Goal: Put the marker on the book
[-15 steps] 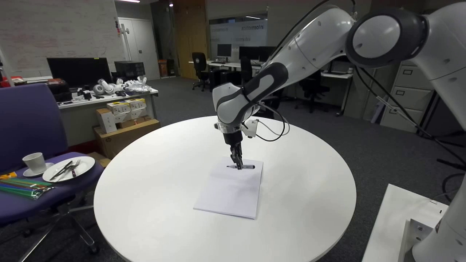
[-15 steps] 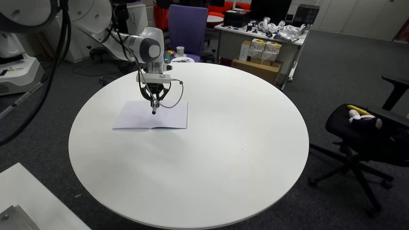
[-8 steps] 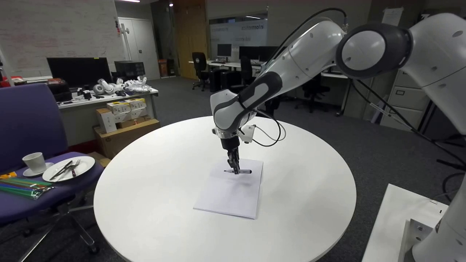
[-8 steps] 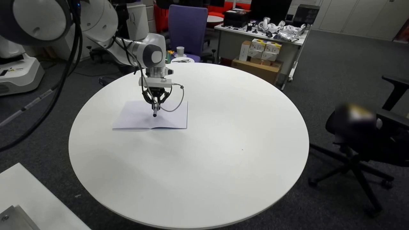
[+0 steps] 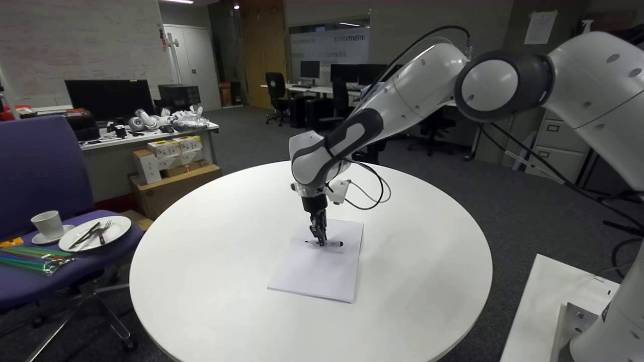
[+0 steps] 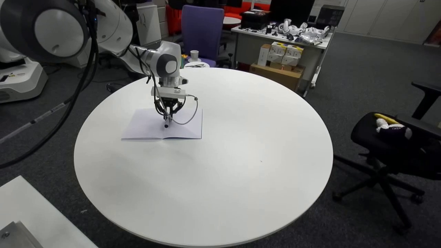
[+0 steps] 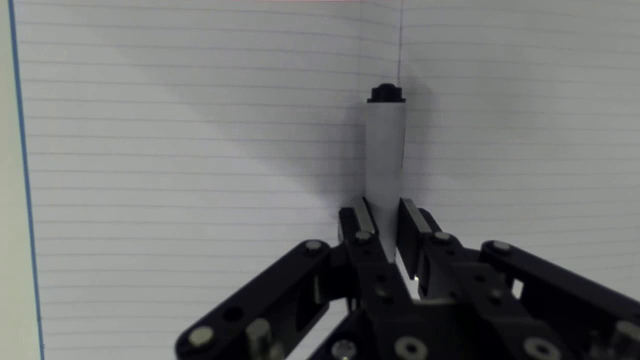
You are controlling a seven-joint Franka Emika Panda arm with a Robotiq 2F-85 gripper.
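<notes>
The marker [image 7: 385,140] has a whitish barrel and a black end. It lies level along the book's fold in the wrist view. My gripper [image 7: 384,212] is shut on its middle, a pad at each side. The book [image 5: 314,274] is an open notebook with lined white pages on the round table. In both exterior views the gripper [image 6: 167,117] is low over the far half of the book, with the marker [image 5: 335,244] at page level or just above. I cannot tell whether it touches the paper. The marker's thin tip is hidden in the wrist view.
The white round table [image 6: 241,172] bears the book. A purple chair [image 5: 40,176] beside it holds a plate [image 5: 95,234] with cutlery and a cup [image 5: 48,224]. A black chair [image 6: 382,144] stands on another side. Cables [image 5: 370,193] hang from the arm near the wrist.
My gripper has moved down toward the book with the marker held in it. In an exterior view it also shifts slightly left. The book has not moved.
</notes>
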